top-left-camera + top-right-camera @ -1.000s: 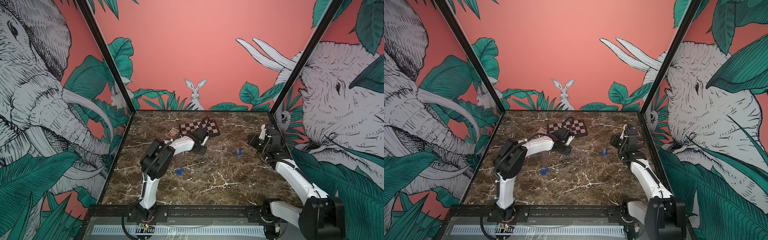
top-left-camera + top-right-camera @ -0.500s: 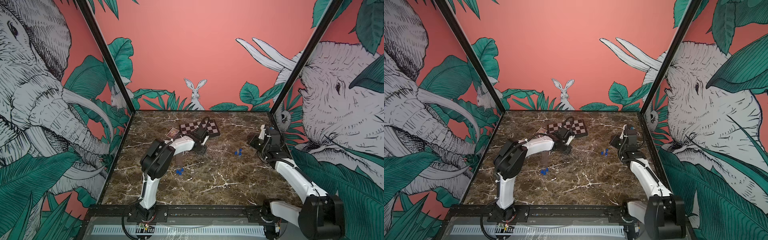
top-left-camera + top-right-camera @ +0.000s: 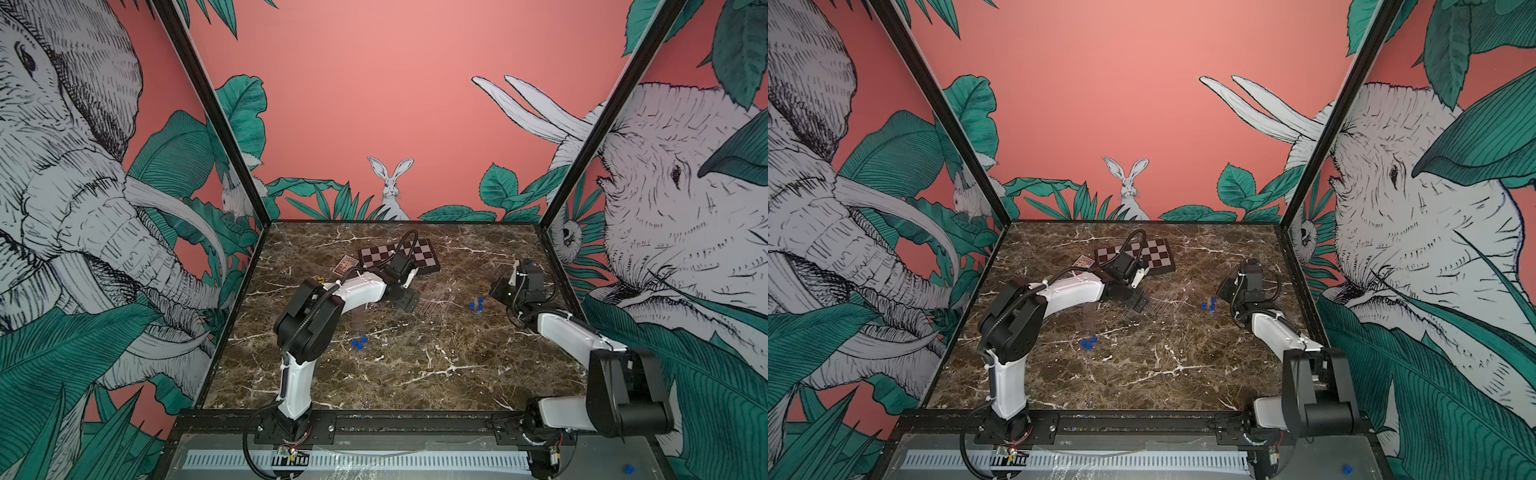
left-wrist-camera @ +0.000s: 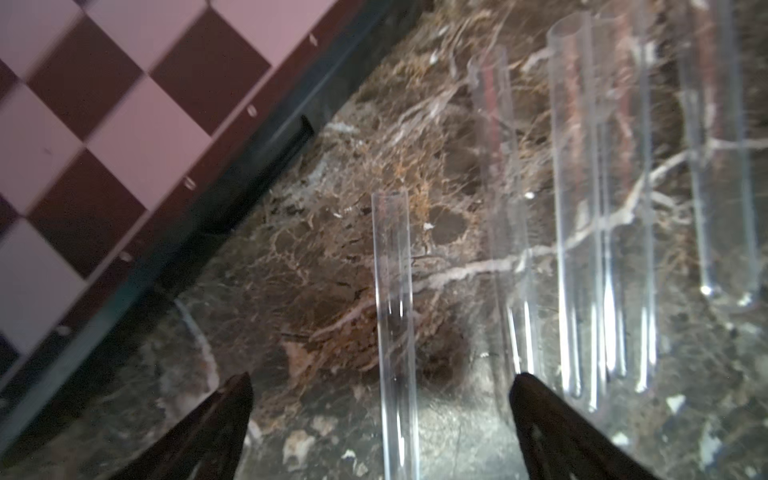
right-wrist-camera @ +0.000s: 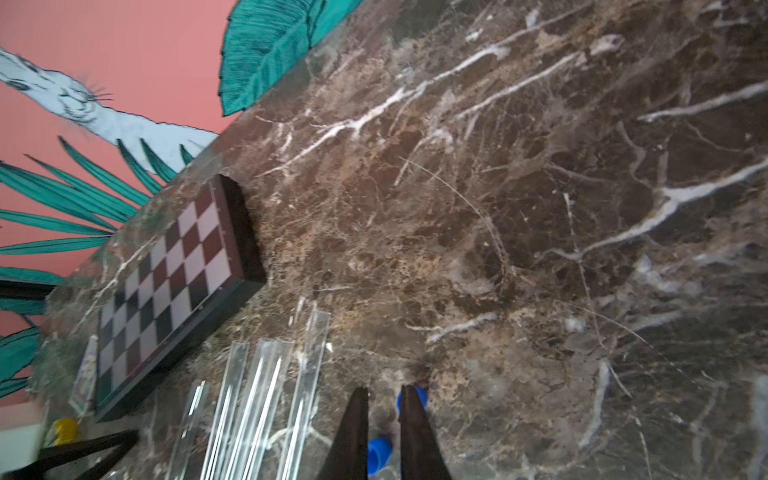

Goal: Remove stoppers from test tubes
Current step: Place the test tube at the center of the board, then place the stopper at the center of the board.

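Note:
In the left wrist view, my left gripper stands wide open, and a clear test tube with an open mouth lies on the marble between its fingers. Several more open test tubes lie alongside it; both top views show them faintly. My right gripper hovers at the right over loose blue stoppers, its jaws almost together with nothing between the tips. Those stoppers lie just left of it. More blue stoppers sit by clear tubes near the left arm's elbow.
A chessboard lies at the back of the marble table, right behind the left gripper. A small card and a yellow piece sit to the board's left. Black frame posts and printed walls close in the sides.
My left gripper has gone from shut to wide open, and the tube now lies loose on the table between its fingers. The right arm has drawn its elbow in, its gripper staying near the stoppers.

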`<state>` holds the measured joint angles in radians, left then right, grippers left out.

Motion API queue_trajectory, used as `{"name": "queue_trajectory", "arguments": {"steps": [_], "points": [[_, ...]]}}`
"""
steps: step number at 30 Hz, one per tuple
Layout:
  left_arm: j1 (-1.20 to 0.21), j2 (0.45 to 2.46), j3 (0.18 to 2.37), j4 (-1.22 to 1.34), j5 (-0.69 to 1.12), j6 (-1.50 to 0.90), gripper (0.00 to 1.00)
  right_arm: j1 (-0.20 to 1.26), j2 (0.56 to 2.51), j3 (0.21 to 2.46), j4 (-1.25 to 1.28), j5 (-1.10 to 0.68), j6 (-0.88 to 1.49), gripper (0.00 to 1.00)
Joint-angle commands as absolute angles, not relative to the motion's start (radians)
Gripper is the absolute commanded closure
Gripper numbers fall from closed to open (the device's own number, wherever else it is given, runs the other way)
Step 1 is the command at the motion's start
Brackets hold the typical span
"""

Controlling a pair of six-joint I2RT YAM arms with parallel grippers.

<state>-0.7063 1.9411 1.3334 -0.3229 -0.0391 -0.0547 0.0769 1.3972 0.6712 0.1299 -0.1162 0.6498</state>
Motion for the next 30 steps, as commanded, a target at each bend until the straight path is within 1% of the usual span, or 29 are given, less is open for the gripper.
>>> {"name": "queue_trajectory", "arguments": {"steps": [1, 6, 10, 13, 14, 22, 30], "points": [[-0.710, 1.815, 1.317, -0.270, -0.050, -0.054, 0.00, 0.080, 1.439, 0.667, 0.235, -0.040, 0.645, 1.00], [-0.714, 1.732, 1.285, -0.240, -0.069, -0.054, 0.01, 0.080, 1.545, 0.681, 0.279, 0.021, 0.628, 1.00], [-0.717, 1.673, 1.272, -0.232, -0.080, -0.051, 0.01, 0.081, 1.632, 0.671, 0.365, 0.041, 0.611, 1.00], [-0.718, 1.647, 1.270, -0.242, -0.080, -0.046, 0.01, 0.084, 1.657, 0.649, 0.464, 0.044, 0.596, 1.00], [-0.719, 1.642, 1.270, -0.244, -0.079, -0.046, 0.00, 0.090, 1.655, 0.655, 0.463, 0.054, 0.587, 1.00], [-0.719, 1.621, 1.252, -0.247, -0.085, -0.050, 0.00, 0.101, 1.719, 0.794, 0.216, 0.124, 0.618, 1.00], [-0.719, 1.602, 1.257, -0.255, -0.095, -0.035, 0.01, 0.110, 1.790, 0.900, 0.049, 0.144, 0.652, 1.00]]}}
